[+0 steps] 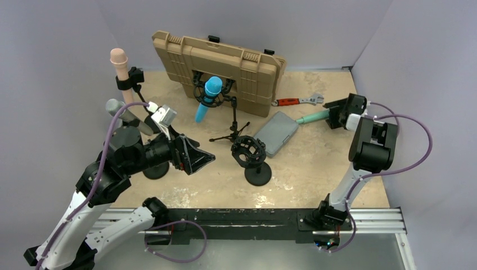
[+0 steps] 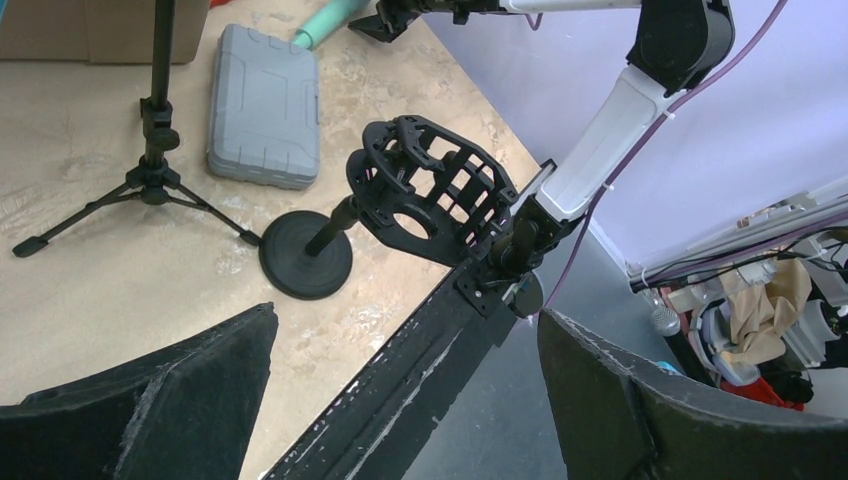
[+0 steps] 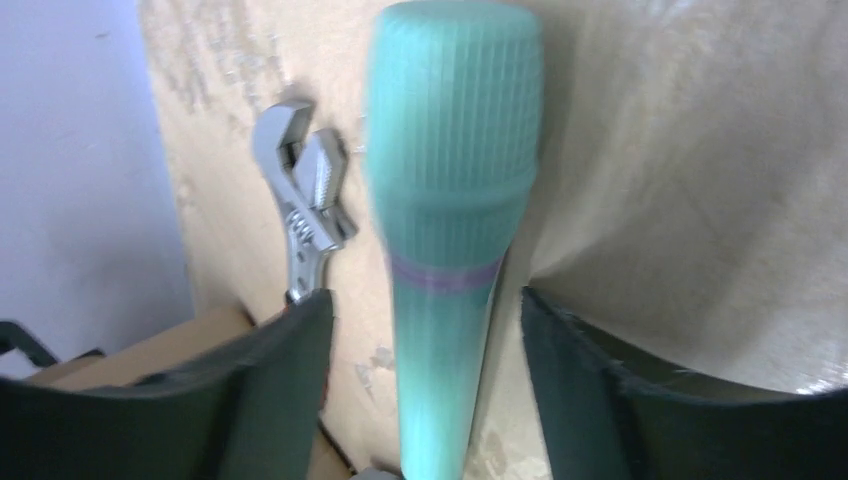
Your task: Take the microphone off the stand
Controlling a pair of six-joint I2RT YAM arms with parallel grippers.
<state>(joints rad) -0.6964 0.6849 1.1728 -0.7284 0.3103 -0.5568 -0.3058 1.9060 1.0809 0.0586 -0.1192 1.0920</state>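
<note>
A teal microphone [image 3: 450, 200] lies on the table at the right [image 1: 311, 117], its head pointing right. My right gripper [image 3: 425, 300] is open around its handle, with a gap on each side, and shows in the top view [image 1: 333, 115]. An empty black shock mount [image 1: 248, 149] stands on a round-base stand in the middle and shows in the left wrist view [image 2: 430, 190]. My left gripper [image 1: 197, 156] is open and empty, left of that mount [image 2: 408, 320]. A blue microphone [image 1: 208, 95] sits in a shock mount on a tripod stand [image 1: 230, 135].
A tan hard case [image 1: 225, 62] leans at the back. A small grey case [image 1: 275, 133] lies beside the tripod. A red-handled wrench [image 1: 298, 101] lies near the teal microphone. A pink microphone [image 1: 120, 62] and a grey microphone [image 1: 121, 111] stand in holders at the left.
</note>
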